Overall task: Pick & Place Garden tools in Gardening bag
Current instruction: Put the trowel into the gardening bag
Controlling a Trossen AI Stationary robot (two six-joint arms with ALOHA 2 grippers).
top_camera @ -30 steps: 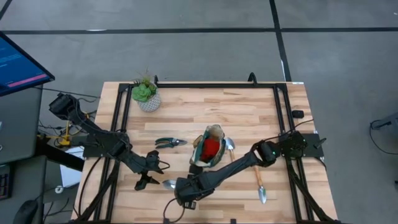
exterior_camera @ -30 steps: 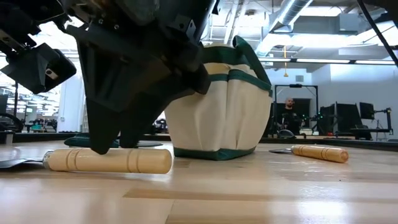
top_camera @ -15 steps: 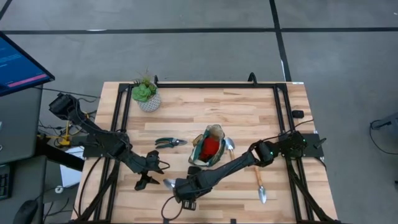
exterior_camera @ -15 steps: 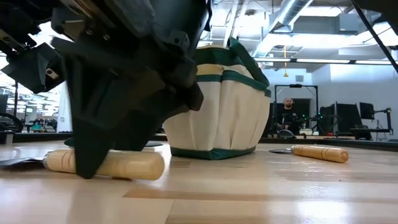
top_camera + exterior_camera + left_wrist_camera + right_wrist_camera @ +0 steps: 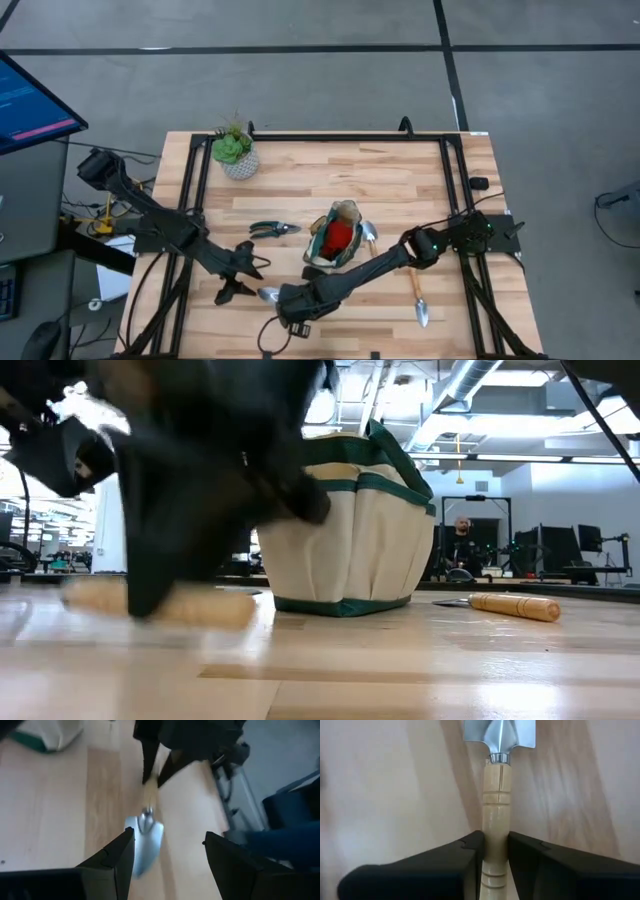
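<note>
Jaws of the right gripper (image 5: 494, 851) pinch the trowel (image 5: 496, 805) handle, its long axis running straight ahead, blade away. High view: it is held just off the tabletop (image 5: 400, 180) beside the bag (image 5: 333, 240); left gripper (image 5: 232, 280), released, waits by the blade.

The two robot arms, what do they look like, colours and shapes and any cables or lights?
Both arms are dark, almost black, built of slim jointed links rising from the table's side rails. The left gripper and the right gripper each end in two flat, dark, tapering fingers with squared tips. The right arm shows a small green light at its base. Black cables trail near the left arm's base.
</note>
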